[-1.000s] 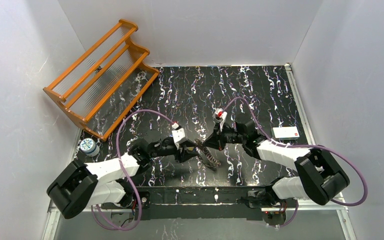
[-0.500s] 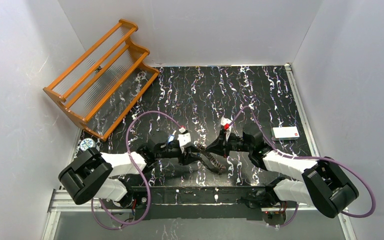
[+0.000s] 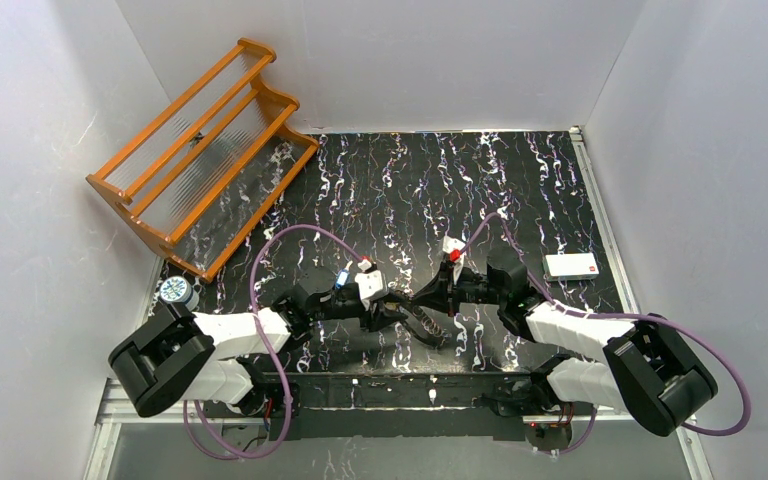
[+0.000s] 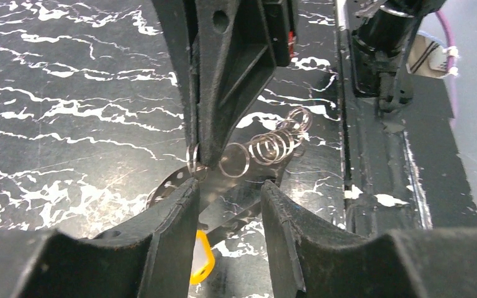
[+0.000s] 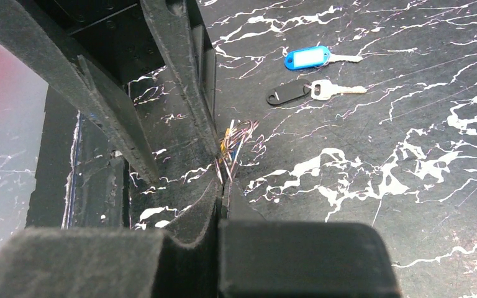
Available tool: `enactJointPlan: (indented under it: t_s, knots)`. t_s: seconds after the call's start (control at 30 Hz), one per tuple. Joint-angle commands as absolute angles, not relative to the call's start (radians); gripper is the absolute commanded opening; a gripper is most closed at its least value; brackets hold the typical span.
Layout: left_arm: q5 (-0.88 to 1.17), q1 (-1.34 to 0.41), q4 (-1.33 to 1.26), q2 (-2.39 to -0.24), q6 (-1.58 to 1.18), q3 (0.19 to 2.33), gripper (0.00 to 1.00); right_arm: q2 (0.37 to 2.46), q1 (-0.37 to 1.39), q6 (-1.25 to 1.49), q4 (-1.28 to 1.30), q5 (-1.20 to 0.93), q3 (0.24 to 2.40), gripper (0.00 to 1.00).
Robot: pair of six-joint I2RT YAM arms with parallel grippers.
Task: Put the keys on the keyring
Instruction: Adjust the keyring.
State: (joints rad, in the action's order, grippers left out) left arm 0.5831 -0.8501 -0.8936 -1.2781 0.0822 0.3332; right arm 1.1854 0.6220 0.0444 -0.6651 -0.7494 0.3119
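The keyring shows as a chain of thin metal rings (image 4: 267, 146) on a perforated metal strip (image 4: 164, 181), hanging low over the black marbled table between both arms. My right gripper (image 5: 223, 180) is shut on one end ring, with the rings edge-on at its tips (image 5: 235, 141). My left gripper (image 4: 230, 183) faces it with jaws apart, a shiny flat metal piece lying between its fingers (image 4: 180, 211); contact is unclear. A yellow key tag (image 4: 202, 264) hangs below. A blue-tagged key (image 5: 307, 58) and a black-tagged key (image 5: 289, 93) lie on the table beyond.
An orange wooden rack (image 3: 200, 155) leans at the back left. A small round tin (image 3: 174, 291) sits by the left wall and a white card (image 3: 571, 265) at the right. The table's front rail (image 4: 372, 155) runs close beside the rings.
Both grippers have come nearer the front edge with the ring chain between them, mostly in the first half second. The right gripper has stayed shut on the ring.
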Motion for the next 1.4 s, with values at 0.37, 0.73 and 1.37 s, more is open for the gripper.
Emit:
enactJointPlan:
  t_s: [0.37, 0.73, 1.37]
  knots:
    - [0.431, -0.862, -0.925, -1.283, 0.127, 0.325, 0.41, 1.152, 0.622, 0.002, -0.733, -0.798, 0.306, 0.01]
    - [0.445, -0.862, -0.976, -1.292, 0.128, 0.355, 0.40, 1.166, 0.621, -0.030, -0.742, -0.837, 0.315, 0.01]
    - [0.450, -0.865, -1.071, -1.359, 0.074, 0.376, 0.22, 1.228, 0.622, -0.082, -0.676, -0.897, 0.374, 0.01]
